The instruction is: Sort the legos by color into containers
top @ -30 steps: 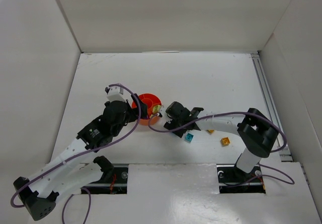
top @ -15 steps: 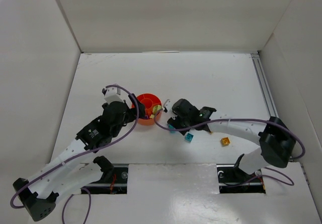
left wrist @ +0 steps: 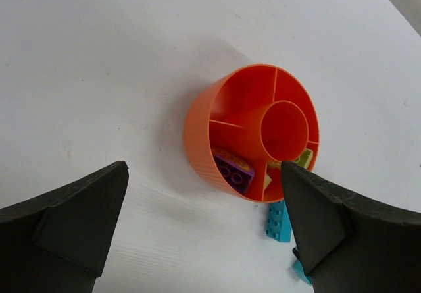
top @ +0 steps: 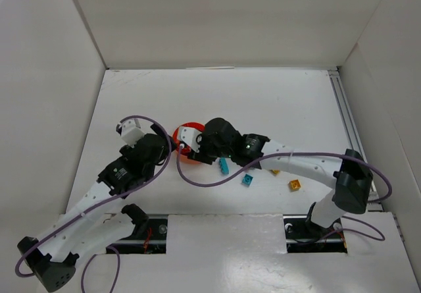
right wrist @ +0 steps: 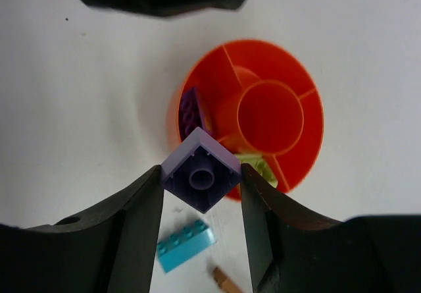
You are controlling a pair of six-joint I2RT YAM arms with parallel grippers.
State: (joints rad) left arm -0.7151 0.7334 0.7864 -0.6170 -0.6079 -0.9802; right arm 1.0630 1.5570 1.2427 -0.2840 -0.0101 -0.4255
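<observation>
The round orange dish [right wrist: 309, 95] holds a purple brick [right wrist: 190, 112] in one wedge and a pale yellow-green brick [right wrist: 261, 168] in another. My right gripper [right wrist: 200, 178] is shut on a purple brick [right wrist: 201, 163], held above the dish's near rim. In the top view my right gripper [top: 195, 147] covers most of the dish [top: 187, 128]. My left gripper [left wrist: 200, 204] is open and empty, just short of the dish [left wrist: 200, 125], and in the top view it [top: 163, 150] is left of the dish. A teal brick [right wrist: 185, 245] lies beside the dish.
On the table right of the dish lie two teal bricks [top: 223, 166] [top: 247, 180], two orange-yellow bricks [top: 295, 185] [top: 275, 172] and a brown brick [right wrist: 227, 281]. White walls enclose the table on three sides. A metal rail [top: 347, 128] runs along the right edge.
My right gripper has moved left from the teal bricks to over the dish, carrying the purple brick. My left gripper has drawn back a little to the left.
</observation>
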